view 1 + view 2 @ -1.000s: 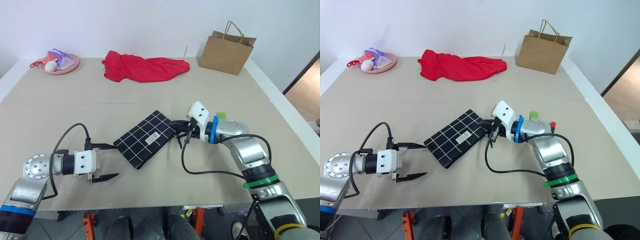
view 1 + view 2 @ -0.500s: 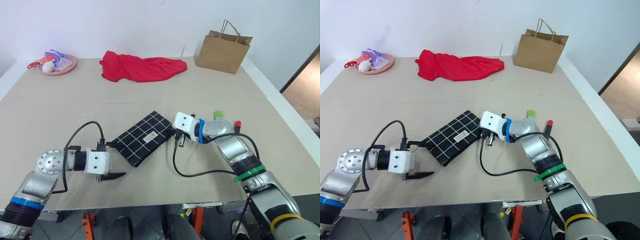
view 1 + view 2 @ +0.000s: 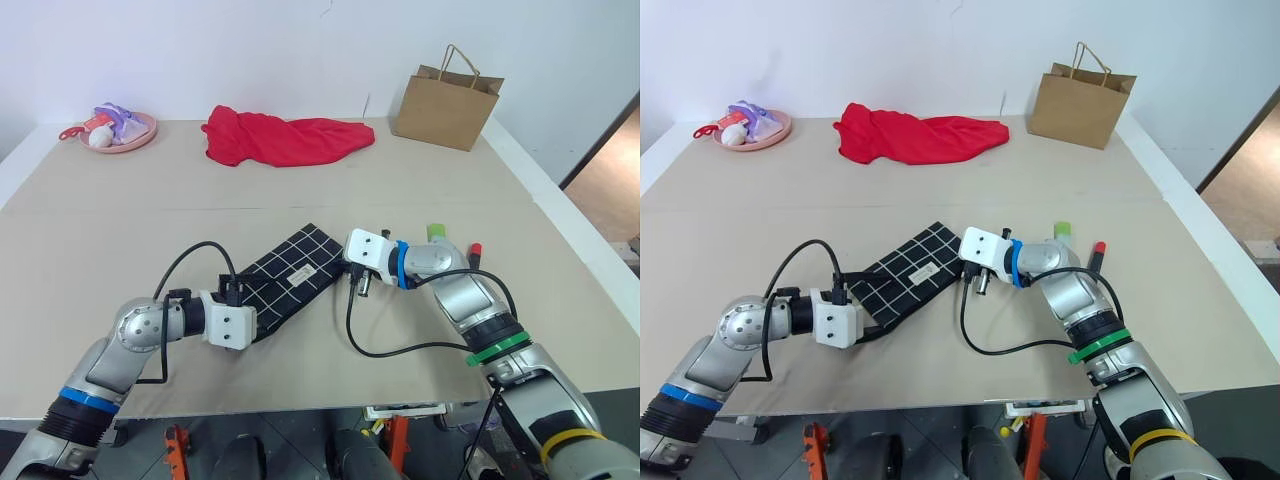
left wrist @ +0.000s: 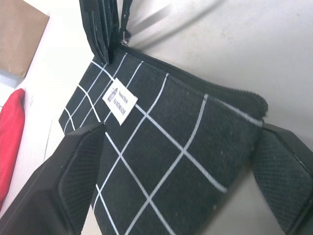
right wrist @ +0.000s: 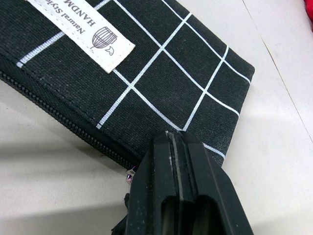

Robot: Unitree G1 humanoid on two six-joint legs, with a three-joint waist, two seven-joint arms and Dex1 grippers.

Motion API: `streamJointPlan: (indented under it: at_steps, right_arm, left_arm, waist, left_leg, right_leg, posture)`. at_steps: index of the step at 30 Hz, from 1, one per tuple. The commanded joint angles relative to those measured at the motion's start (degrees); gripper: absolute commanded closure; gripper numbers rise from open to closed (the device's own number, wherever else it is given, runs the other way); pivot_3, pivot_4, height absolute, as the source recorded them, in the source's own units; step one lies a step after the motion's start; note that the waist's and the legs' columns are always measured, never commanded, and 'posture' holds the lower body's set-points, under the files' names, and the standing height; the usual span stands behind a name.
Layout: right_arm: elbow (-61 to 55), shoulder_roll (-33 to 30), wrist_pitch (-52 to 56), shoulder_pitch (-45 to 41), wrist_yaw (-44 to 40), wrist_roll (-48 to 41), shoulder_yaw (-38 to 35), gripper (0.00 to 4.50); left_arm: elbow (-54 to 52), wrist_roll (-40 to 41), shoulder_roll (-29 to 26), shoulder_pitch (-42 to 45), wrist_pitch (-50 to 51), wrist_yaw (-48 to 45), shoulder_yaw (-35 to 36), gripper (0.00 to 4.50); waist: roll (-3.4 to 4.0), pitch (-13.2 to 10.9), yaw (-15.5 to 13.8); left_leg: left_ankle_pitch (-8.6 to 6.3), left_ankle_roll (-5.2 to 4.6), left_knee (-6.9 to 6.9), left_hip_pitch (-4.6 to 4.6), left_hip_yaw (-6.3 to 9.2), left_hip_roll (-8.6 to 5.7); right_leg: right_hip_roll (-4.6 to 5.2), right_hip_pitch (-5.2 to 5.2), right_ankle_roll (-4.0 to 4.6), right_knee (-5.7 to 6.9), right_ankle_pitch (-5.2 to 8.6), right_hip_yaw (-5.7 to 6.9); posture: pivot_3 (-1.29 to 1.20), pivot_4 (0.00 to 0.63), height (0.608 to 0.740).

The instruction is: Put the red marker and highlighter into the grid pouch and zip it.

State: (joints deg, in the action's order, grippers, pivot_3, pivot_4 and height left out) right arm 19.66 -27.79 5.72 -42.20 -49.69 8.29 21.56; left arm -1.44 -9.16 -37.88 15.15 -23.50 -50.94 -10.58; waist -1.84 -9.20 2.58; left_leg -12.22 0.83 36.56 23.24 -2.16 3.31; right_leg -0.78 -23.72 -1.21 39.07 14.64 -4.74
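Grid pouch (image 3: 290, 280) lies flat and slanted on the table (image 3: 150, 220), its near corner sitting between the widely spread fingers of the left claw (image 4: 181, 196), one finger (image 4: 73, 176) on each side of the fabric and apart from it. At the pouch's other end the right claw (image 5: 183, 161) is pressed together right at the zipper end, though whether it pinches the pull I cannot tell. Just past the right arm lie the highlighter (image 3: 437, 232) and the red marker (image 3: 475, 250), and far back rest a red cloth (image 3: 285, 137), a paper bag (image 3: 447, 100) and a pink plate (image 3: 151, 134).
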Motion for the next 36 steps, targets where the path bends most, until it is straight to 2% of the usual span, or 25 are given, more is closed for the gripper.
streamJointPlan:
  at_steps: [1, 10, 11, 12, 16, 18, 19, 20, 21, 26, 28, 31, 34, 36]
  right_arm:
    - [0.22, 0.58, -0.12, 0.34, -0.94, -0.06, -0.45, 4.44]
    - [1.15, 0.89, -0.44, -0.14, -1.75, 0.06, -0.34, 4.44]
    - [1.18, 0.92, -0.45, -0.13, -1.8, 0.08, -0.34, 4.5]
    - [1.19, 0.96, -0.45, -0.12, -1.82, 0.12, -0.34, 4.5]
    - [1.3, 1.02, -0.48, -0.03, -1.94, 0.29, -0.39, 4.5]
    - [1.3, 0.99, -0.41, 0.03, -1.97, 0.37, -0.38, 4.5]
    - [1.32, 0.96, -0.4, 0.04, -1.99, 0.39, -0.39, 4.5]
    - [1.35, 0.93, -0.42, 0.06, -2.02, 0.4, -0.4, 4.5]
    - [1.36, 0.92, -0.4, 0.09, -2.06, 0.4, -0.39, 4.5]
    - [1.44, 1.13, -0.21, 0.1, -2.16, 0.42, -0.34, 4.5]
    - [2.57, 2.86, 1.19, -0.84, 0.58, -0.7, -2.43, 4.5]
    - [0.16, 6.47, 8.65, -1.99, -0.81, -10.44, -9.91, 3.62]
    - [-6.24, 6.77, 16.07, -2.23, -3.42, -20.55, -17.34, 2.13]
    - [-10.98, 5.81, 22.01, -2.17, -5.08, -28.18, -22.42, 1.37]
  left_arm:
    - [-2.16, -2.16, 0.95, 0.91, 1.69, 2.48, -0.83, 0.0]
    - [-4.6, -4.71, 2.63, 0.55, 7.04, 5.57, -1.28, 0.0]
    - [-5.0, -4.23, 2.49, 0.39, 7.49, 5.22, -1.28, 0.56]
    - [-5.3, -4.03, 2.27, 0.29, 7.66, 4.99, -1.31, 0.74]
    - [-6.01, -3.78, 2.21, 0.45, 8.23, 4.92, -1.3, 2.49]
    - [-6.65, -3.24, 2.39, 0.68, 8.81, 4.68, -1.23, 3.22]
    - [-6.92, -3.09, 2.49, 0.78, 9.1, 4.62, -1.22, 3.83]
    - [-7.16, -2.94, 2.57, 0.86, 9.36, 4.59, -1.21, 4.2]
    - [-7.33, -2.71, 2.56, 0.9, 9.64, 4.5, -1.12, 4.41]
    - [-7.62, -0.38, 2.17, 0.39, 10.98, 3.88, -0.09, 4.41]
    - [-7.31, 1.89, 2.19, -0.25, 12.13, 3.7, 1.09, 4.41]
    - [-6.06, 4.92, 0.85, -2.19, 12.14, 1.89, 2.07, 4.5]
    - [-6.12, 10.53, 2.33, -3.39, 15.87, 2.82, 4.87, 4.5]
    - [-6.91, 15.07, 4.35, -3.55, 19.84, 4.29, 7.12, 4.5]
  waist:
    - [0.0, 0.0, 0.0]
    - [0.0, 0.0, 0.03]
    - [0.0, 0.0, 0.03]
    - [0.0, 0.0, 0.03]
    - [0.0, 0.0, 0.03]
    - [0.0, 0.0, 0.03]
    - [0.0, 0.0, 0.03]
    - [0.0, 0.0, 0.03]
    - [0.0, 0.0, 0.03]
    - [0.0, 0.0, 0.03]
    - [-0.01, 0.0, 0.09]
    - [0.0, 0.0, 0.27]
    - [0.04, -0.03, 0.15]
    - [0.04, -0.04, -0.1]
  left_leg:
    - [0.0, 0.0, 0.0, 0.0, 0.0, 0.0]
    - [0.0, 0.0, -0.02, 0.0, 0.01, 0.01]
    - [0.0, 0.0, -0.02, -0.01, 0.01, 0.0]
    - [0.0, 0.0, -0.02, 0.0, 0.02, 0.01]
    - [0.0, 0.0, -0.02, 0.0, 0.01, 0.0]
    - [0.0, 0.0, -0.02, 0.0, 0.01, 0.0]
    - [0.0, 0.0, -0.02, 0.0, 0.01, 0.0]
    - [0.0, 0.0, -0.02, 0.0, 0.01, 0.0]
    - [0.0, 0.0, -0.02, 0.0, 0.01, 0.0]
    - [0.0, 0.0, -0.03, 0.0, 0.01, 0.0]
    - [0.0, 0.0, -0.03, 0.0, 0.01, 0.0]
    - [0.0, 0.0, -0.04, 0.0, 0.01, 0.05]
    - [0.0, 0.0, -0.06, 0.08, 0.05, 0.1]
    - [0.0, 0.0, -0.07, 0.14, 0.05, 0.1]
  right_leg:
    - [0.0, 0.0, 0.0, 0.0, 0.0, 0.0]
    - [-0.02, -0.01, -0.01, 0.0, 0.01, 0.0]
    - [-0.02, 0.0, -0.01, 0.0, 0.01, 0.0]
    - [-0.01, 0.0, 0.0, 0.0, 0.01, 0.0]
    - [-0.01, -0.01, -0.01, 0.0, 0.01, 0.0]
    - [-0.01, -0.01, -0.01, 0.0, 0.01, -0.01]
    - [-0.01, -0.01, -0.02, 0.0, 0.02, -0.01]
    - [-0.01, -0.01, -0.02, 0.0, 0.02, -0.01]
    - [-0.01, -0.01, -0.01, 0.0, 0.02, -0.01]
    - [-0.01, -0.01, -0.02, 0.0, 0.02, -0.01]
    - [-0.01, -0.01, -0.03, 0.0, 0.03, -0.01]
    - [-0.04, -0.03, 0.02, 0.0, 0.0, -0.02]
    - [-0.08, -0.11, 0.05, 0.0, -0.01, 0.01]
    - [-0.06, -0.14, 0.05, 0.0, -0.01, 0.02]
  posture:
    - [0.0, 0.15, 0.74]
    - [0.0, 0.15, 0.74]
    - [0.0, 0.15, 0.74]
    - [0.0, 0.15, 0.74]
    - [0.0, 0.15, 0.74]
    - [0.0, 0.15, 0.74]
    - [0.0, 0.15, 0.74]
    - [0.0, 0.15, 0.74]
    - [0.0, 0.15, 0.74]
    - [0.0, 0.15, 0.74]
    - [0.0, 0.15, 0.74]
    - [0.0, 0.15, 0.74]
    - [0.0, 0.15, 0.74]
    - [0.0, 0.15, 0.74]
